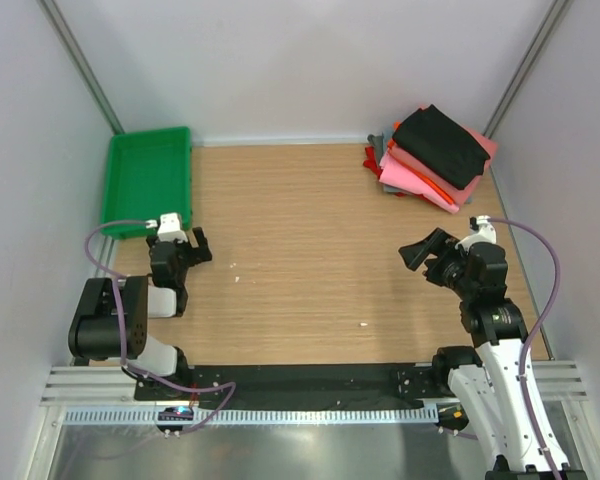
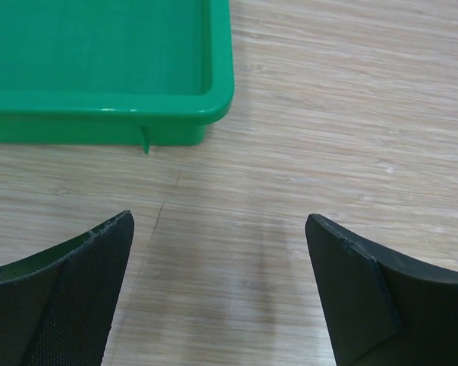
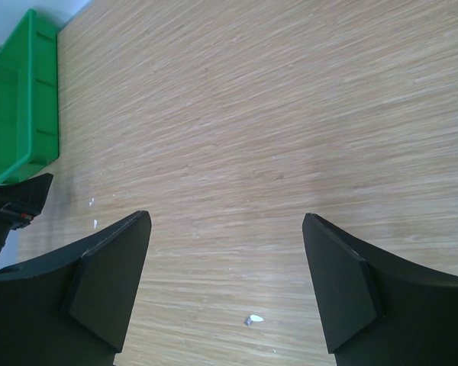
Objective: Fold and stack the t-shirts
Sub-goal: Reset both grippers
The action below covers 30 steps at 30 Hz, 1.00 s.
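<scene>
A stack of folded t-shirts (image 1: pixel 430 160) lies at the table's far right corner: a black shirt (image 1: pixel 440 145) on top, salmon-pink (image 1: pixel 410 175), red, orange and grey ones beneath. My left gripper (image 1: pixel 183 243) is open and empty at the left, just in front of the green tray; in the left wrist view (image 2: pixel 220 229) only bare wood shows between its fingers. My right gripper (image 1: pixel 426 252) is open and empty at the right, well in front of the stack; the right wrist view (image 3: pixel 225 221) shows bare wood between its fingers.
A green plastic tray (image 1: pixel 148 180) stands at the far left, its near corner close ahead of the left gripper (image 2: pixel 175 114); it also shows in the right wrist view (image 3: pixel 23 107). Small white specks (image 1: pixel 364 324) lie on the wooden table (image 1: pixel 310 260). Grey walls enclose the table.
</scene>
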### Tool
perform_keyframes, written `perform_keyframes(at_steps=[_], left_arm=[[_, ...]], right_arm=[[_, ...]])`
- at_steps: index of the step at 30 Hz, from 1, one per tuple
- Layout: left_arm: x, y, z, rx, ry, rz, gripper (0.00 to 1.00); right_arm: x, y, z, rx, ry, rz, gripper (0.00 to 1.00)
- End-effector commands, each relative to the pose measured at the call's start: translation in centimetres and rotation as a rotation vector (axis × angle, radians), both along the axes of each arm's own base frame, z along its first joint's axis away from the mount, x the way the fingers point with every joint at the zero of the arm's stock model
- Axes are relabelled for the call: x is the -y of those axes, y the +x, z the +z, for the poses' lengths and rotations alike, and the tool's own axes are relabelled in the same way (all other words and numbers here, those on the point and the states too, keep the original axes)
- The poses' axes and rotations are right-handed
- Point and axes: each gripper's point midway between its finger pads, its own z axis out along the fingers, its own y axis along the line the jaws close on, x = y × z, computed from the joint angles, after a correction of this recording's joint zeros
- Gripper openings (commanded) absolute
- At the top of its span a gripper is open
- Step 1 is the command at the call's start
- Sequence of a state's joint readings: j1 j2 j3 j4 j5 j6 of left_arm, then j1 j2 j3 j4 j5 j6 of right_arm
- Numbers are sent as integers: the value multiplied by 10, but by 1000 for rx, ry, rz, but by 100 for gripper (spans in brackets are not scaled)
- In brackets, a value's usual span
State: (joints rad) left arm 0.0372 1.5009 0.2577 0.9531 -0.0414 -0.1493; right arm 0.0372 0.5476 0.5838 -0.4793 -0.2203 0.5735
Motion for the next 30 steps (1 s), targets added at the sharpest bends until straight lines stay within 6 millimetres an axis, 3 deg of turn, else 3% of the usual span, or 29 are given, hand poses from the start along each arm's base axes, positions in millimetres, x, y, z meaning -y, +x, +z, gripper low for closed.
perform_keyframes(at_steps=[1, 9, 12, 14, 15, 16, 18, 24, 27, 30], left_arm=[[1, 21, 39, 142, 10, -22, 95], [4, 21, 37, 127, 16, -36, 100], [5, 22, 37, 125, 21, -42, 100], [4, 22, 38, 125, 23, -39, 100], [4, 22, 37, 123, 21, -40, 100], [4, 22, 37, 123, 23, -41, 100], [5, 22, 37, 123, 22, -42, 100], [4, 22, 37, 123, 23, -41, 100], [4, 22, 37, 122, 22, -41, 100], [4, 22, 37, 121, 23, -39, 100]], right_arm=[[5, 10, 1, 38, -15, -31, 87], [16, 17, -11, -4, -46, -90, 86], [38, 23, -13, -12, -98, -206, 86], [65, 30, -14, 8, -131, -369, 88], [70, 31, -28, -3, -140, -396, 90], [75, 40, -22, 52, -144, -429, 91], [84, 46, -38, 32, -192, -455, 93], [116, 70, -52, 51, -338, -587, 95], [122, 72, -74, 23, -425, -566, 95], [131, 80, -72, 32, -482, -593, 93]])
